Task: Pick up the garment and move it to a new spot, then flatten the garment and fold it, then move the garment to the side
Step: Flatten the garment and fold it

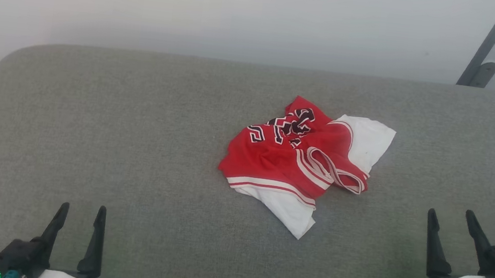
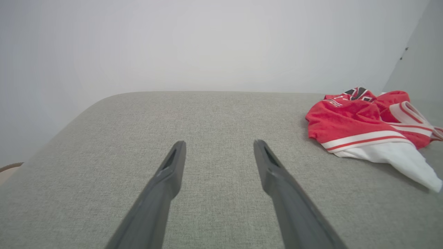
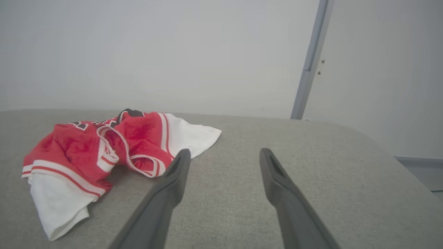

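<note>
**DESK:** Where do your pincers stand in this frame?

**FIELD:** Your left pincer (image 1: 83,208) hangs over the near side of the grey fabric worktop (image 1: 135,145), jaws spread wide with nothing between them. Your right pincer (image 1: 450,212) mirrors it on the other side, jaws equally parted and empty. It is set a little further forward than the left.

**DESK:** And the garment?

**FIELD:** The garment (image 1: 291,162) lies crumpled on the worktop, ahead of both pincers. It is forward and to the right of your left pincer, well apart from it. It is forward and to the left of your right pincer, nearer but not touching. The red body is bunched up, with dark, white-outlined lettering on the fold farthest from you. A red-and-white striped band crosses the side nearest you. White cloth spills out at the near end and again at the far right of the heap.

**DESK:** Beyond it?

**FIELD:** Past the worktop's rounded far edge stands a pale wall (image 1: 243,12). A grey post (image 1: 489,40) slants up it, ahead of your right pincer.
</note>
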You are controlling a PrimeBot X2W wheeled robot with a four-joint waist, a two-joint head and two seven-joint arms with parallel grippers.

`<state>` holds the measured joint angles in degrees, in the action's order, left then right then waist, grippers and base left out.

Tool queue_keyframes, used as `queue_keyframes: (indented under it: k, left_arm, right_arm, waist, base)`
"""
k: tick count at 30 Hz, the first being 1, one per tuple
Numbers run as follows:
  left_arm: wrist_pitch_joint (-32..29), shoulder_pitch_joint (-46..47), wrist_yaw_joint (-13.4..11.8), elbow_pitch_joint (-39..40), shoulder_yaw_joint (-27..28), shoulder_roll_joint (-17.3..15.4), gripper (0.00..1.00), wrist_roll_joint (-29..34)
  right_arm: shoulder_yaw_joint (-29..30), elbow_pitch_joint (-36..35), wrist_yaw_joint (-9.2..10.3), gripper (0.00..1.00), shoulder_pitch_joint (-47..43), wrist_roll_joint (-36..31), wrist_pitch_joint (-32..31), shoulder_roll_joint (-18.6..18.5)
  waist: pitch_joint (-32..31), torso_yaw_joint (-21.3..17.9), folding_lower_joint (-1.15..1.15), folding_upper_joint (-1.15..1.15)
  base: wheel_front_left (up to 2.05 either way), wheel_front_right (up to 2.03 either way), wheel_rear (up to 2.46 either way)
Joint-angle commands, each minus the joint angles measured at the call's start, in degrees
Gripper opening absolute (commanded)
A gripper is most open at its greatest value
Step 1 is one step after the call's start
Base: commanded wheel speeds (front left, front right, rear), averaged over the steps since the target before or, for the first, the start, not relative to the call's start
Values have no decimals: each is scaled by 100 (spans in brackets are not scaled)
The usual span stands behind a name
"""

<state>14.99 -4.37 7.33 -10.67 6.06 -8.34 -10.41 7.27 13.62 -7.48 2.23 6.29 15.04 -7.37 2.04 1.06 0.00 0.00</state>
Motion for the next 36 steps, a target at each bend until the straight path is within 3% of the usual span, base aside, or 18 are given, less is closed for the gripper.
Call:
queue_keyframes:
  k: [1,7,12,17,23,34,35,36]
  left_arm:
    - [28,100,13,33,2,27,100,40]
    - [28,361,18,136,-252,154,100,38]
    - [28,741,15,129,-504,219,100,90]
    - [28,1087,15,100,-676,269,100,56]
    - [28,1457,16,107,-815,320,100,30]
    - [28,1888,15,108,-954,435,100,-29]
    - [28,1900,15,101,-954,445,100,-38]
    - [28,1904,15,90,-952,450,100,-45]
  right_arm:
    - [-36,64,-3,100,93,20,20,-58]
    - [-600,663,1,100,874,367,-524,-654]
    - [-1259,980,-2,100,1970,795,-1637,-1439]
    - [-2072,1315,-2,100,3029,1541,-3169,-2155]
    - [-2773,1552,-1,100,4002,2407,-4481,-2720]
    - [-3335,2083,-3,100,4852,3083,-5545,-2892]
    - [-3400,2103,-4,88,4856,3131,-5585,-2894]
    - [-3440,2133,-3,42,4857,3177,-5610,-2895]
  waist:
    - [53,38,0,0]
    - [492,240,0,0]
    - [981,421,0,0]
    - [1439,611,0,0]
    - [1888,810,0,0]
    - [2456,1024,0,0]
    - [2474,1026,0,0]
    - [2485,1024,0,0]
  base:
    - [0,0,0]
    - [0,0,0]
    - [0,0,0]
    - [0,0,0]
    - [0,0,0]
    - [0,0,0]
    - [0,0,0]
    - [0,0,0]
